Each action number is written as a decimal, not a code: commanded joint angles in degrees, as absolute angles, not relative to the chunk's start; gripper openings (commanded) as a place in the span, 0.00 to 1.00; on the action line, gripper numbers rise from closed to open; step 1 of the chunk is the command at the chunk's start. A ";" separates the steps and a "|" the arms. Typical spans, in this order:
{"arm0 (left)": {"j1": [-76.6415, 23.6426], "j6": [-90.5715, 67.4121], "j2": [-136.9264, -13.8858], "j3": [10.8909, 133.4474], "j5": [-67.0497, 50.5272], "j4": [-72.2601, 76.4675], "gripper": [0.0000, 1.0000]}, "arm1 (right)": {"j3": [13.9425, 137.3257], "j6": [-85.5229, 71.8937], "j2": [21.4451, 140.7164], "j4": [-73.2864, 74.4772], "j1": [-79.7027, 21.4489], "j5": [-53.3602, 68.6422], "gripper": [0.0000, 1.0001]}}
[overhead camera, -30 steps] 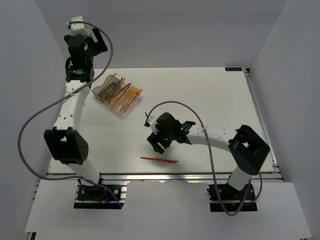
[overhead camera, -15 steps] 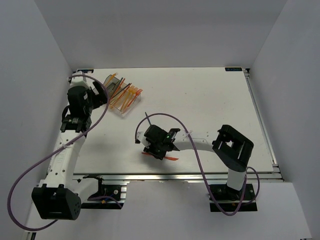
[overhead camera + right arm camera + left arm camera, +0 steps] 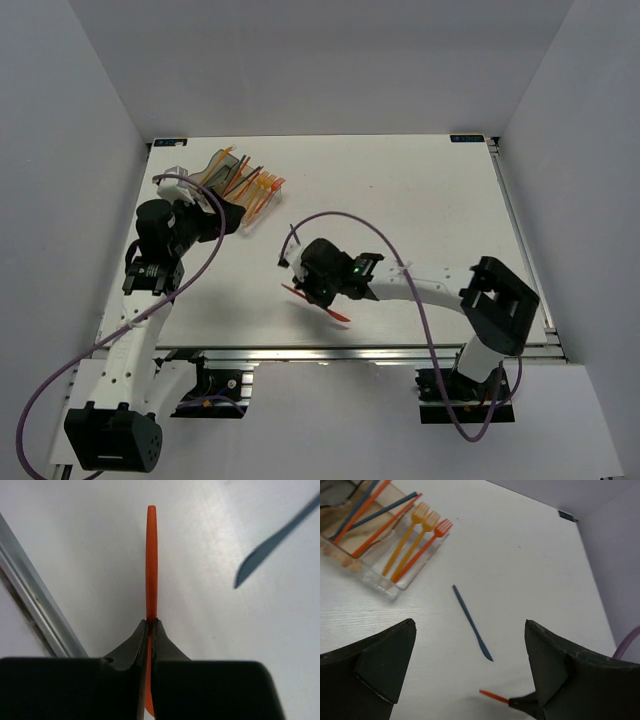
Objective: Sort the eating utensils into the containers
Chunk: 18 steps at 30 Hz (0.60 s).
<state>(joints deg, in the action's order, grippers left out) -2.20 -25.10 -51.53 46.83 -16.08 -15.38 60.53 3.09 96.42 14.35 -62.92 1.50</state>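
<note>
Though pale-walled, white matte table (image 3: 420,200).

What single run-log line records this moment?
right gripper: shut on orange utensil | left gripper: open, empty | blue knife: loose on table | containers: hold utensils

The utensil (image 3: 151,555) in the black right tool (image 3: 150,624) is bright orange; the serrated knife (image 3: 272,545) to its upper right is dark blue-grey. Ahead-left of the black left tool (image 3: 470,655), forks (image 3: 417,542) are yellow-orange and red-orange; the table (image 3: 530,555) is white.
</note>
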 commanded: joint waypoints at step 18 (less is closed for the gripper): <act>-17.21 -46.67 -53.17 35.07 -33.85 20.04 0.97 | 60.56 -31.46 79.19 -9.67 -49.83 15.64 0.00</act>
